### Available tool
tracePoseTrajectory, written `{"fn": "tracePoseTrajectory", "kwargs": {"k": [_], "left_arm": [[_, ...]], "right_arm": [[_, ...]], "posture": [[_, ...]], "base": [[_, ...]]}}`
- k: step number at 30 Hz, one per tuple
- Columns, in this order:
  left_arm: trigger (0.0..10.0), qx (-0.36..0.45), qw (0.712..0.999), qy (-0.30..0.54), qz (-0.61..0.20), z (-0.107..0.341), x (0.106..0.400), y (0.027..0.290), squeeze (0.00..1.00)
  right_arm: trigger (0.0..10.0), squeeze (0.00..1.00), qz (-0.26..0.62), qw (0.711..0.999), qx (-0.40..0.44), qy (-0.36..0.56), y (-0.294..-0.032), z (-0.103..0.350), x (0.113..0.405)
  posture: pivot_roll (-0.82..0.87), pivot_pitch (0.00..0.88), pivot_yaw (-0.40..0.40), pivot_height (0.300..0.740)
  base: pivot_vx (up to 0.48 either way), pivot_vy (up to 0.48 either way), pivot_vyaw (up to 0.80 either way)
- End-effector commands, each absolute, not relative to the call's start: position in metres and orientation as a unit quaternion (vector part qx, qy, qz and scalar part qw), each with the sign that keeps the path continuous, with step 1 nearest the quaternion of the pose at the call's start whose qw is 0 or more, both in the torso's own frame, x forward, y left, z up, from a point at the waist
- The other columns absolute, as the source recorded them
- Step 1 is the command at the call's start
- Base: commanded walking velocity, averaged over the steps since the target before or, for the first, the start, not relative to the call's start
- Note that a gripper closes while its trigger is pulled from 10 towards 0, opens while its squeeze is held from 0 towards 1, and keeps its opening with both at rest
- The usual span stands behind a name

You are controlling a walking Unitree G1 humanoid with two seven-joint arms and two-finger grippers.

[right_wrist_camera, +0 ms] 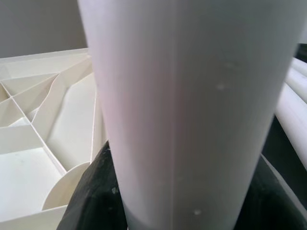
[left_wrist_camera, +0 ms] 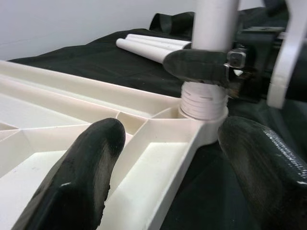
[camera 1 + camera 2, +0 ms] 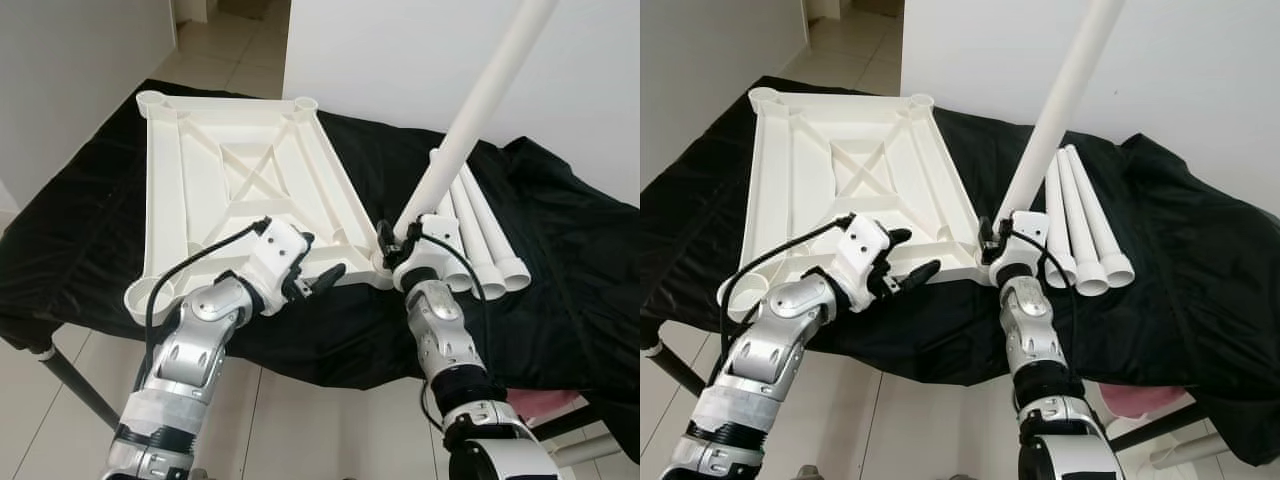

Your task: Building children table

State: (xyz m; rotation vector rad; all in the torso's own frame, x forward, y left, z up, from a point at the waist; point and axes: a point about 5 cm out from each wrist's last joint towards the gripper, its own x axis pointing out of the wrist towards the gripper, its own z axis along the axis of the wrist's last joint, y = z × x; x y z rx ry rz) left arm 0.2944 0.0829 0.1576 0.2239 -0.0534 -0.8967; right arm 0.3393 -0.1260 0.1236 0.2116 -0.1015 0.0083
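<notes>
Lettering: none could be read on any part. Tabletop (image 3: 235, 185) was a white moulded plastic panel lying underside up on a black cloth (image 3: 560, 250); ribs formed a rectangular frame with an X-brace at centre, and a round socket sat at each corner. It occupied the scene from centre toward 10 o'clock.

White leg (image 3: 470, 120), a plain smooth tube, stood tilted in the near right corner socket (image 2: 204, 112), rising toward 1 o'clock. In the left wrist view its lower end showed ridged rings just above the socket rim. Right gripper (image 3: 392, 243) was clamped around this leg just above the socket, one black finger (image 2: 196, 64) wrapped across the tube.

Left gripper (image 3: 318, 281) sat at the tabletop's near edge, at about 9 o'clock from the socket, with its fingers spread wide and holding nothing; in its wrist view one finger (image 2: 76, 177) lay over the ribbed panel and the other (image 2: 261, 160) over the cloth outside the rim. Contact with the panel could not be judged.

Three spare legs (image 3: 480, 235) lay side by side on the cloth at 3 o'clock from the socket, open ends toward the robot. Pale tiled floor (image 3: 40, 420) showed below the cloth.
</notes>
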Motion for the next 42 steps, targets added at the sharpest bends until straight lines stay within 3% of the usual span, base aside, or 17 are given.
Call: {"fn": "tracePoseTrajectory", "kwargs": {"k": [1, 3, 4, 5, 13, 17, 18, 30, 42], "left_arm": [[10.0, 0.099, 0.914, -0.021, -0.392, 0.153, 0.295, 0.081, 0.0], [10.0, 0.097, 0.914, -0.021, -0.392, 0.153, 0.295, 0.08, 0.0], [10.0, 0.097, 0.916, -0.022, -0.388, 0.154, 0.297, 0.082, 0.0], [10.0, 0.099, 0.918, -0.025, -0.382, 0.155, 0.299, 0.084, 0.0], [10.0, 0.13, 0.933, -0.025, -0.333, 0.156, 0.311, 0.097, 0.0], [10.0, 0.142, 0.943, -0.027, -0.298, 0.16, 0.321, 0.106, 0.0], [10.0, 0.146, 0.945, -0.025, -0.292, 0.161, 0.324, 0.108, 0.0], [10.0, 0.191, 0.953, 0.038, -0.231, 0.16, 0.356, 0.119, 0.0], [10.0, 0.246, 0.938, 0.106, -0.22, 0.154, 0.376, 0.121, 0.0]], "right_arm": [[10.0, 0.0, -0.018, 0.991, 0.127, -0.037, -0.125, 0.116, 0.331], [10.0, 0.0, -0.011, 0.992, 0.121, -0.041, -0.123, 0.117, 0.33], [10.0, 0.75, -0.009, 0.991, 0.126, -0.049, -0.125, 0.118, 0.328], [10.0, 1.0, 0.001, 0.989, 0.133, -0.059, -0.127, 0.12, 0.326], [10.0, 1.0, 0.023, 0.987, 0.143, -0.076, -0.128, 0.124, 0.314], [10.0, 1.0, 0.028, 0.99, 0.107, -0.083, -0.138, 0.12, 0.299], [10.0, 0.0, 0.031, 0.99, 0.109, -0.085, -0.14, 0.119, 0.295], [10.0, 0.0, 0.05, 0.988, 0.113, -0.091, -0.146, 0.118, 0.279], [10.0, 0.0, 0.028, 0.991, 0.094, -0.092, -0.156, 0.122, 0.277]], "posture": [[0.08, 0.0, -0.13, 0.74], [0.08, 0.0, -0.13, 0.74], [0.07, 0.0, -0.125, 0.74], [0.07, 0.0, -0.124, 0.74], [0.07, 0.0, -0.119, 0.74], [0.07, 0.0, -0.114, 0.74], [0.07, 0.0, -0.112, 0.74], [0.03, 0.0, -0.084, 0.74], [-0.01, 0.0, -0.029, 0.74]], "base": [[0.0, 0.0, 0.0], [0.0, 0.0, 0.0], [0.0, 0.0, 0.0], [0.0, 0.0, 0.0], [0.0, 0.0, 0.0], [0.0, 0.0, 0.0], [0.0, 0.0, 0.0], [0.0, 0.0, 0.0], [0.0, 0.0, 0.0]]}}
